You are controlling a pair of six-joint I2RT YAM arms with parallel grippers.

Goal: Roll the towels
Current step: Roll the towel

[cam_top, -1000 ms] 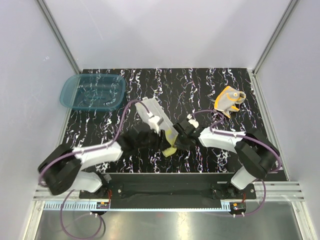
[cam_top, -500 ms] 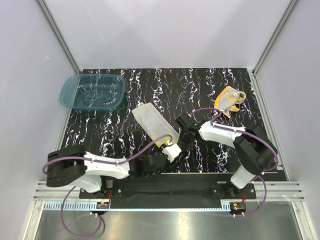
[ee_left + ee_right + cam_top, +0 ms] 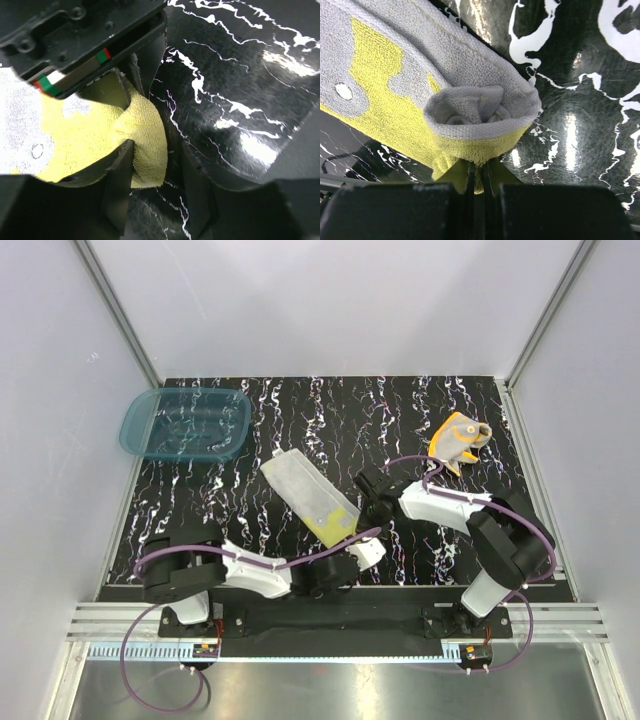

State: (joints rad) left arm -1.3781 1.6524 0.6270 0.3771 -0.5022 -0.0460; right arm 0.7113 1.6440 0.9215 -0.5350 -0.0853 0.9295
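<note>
Your right gripper (image 3: 480, 170) pinches the yellow towel (image 3: 385, 105).
Its jaws are clamped thin on the rolled end's edge. Your left gripper (image 3: 159, 150) stands half-wide around a towel fold. The orange towel (image 3: 457, 440) lies well beyond both.

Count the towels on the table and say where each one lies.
2. The pale yellow towel lies stretched out in the middle of the table; the orange towel sits crumpled near the far right corner. None appears hidden.
</note>
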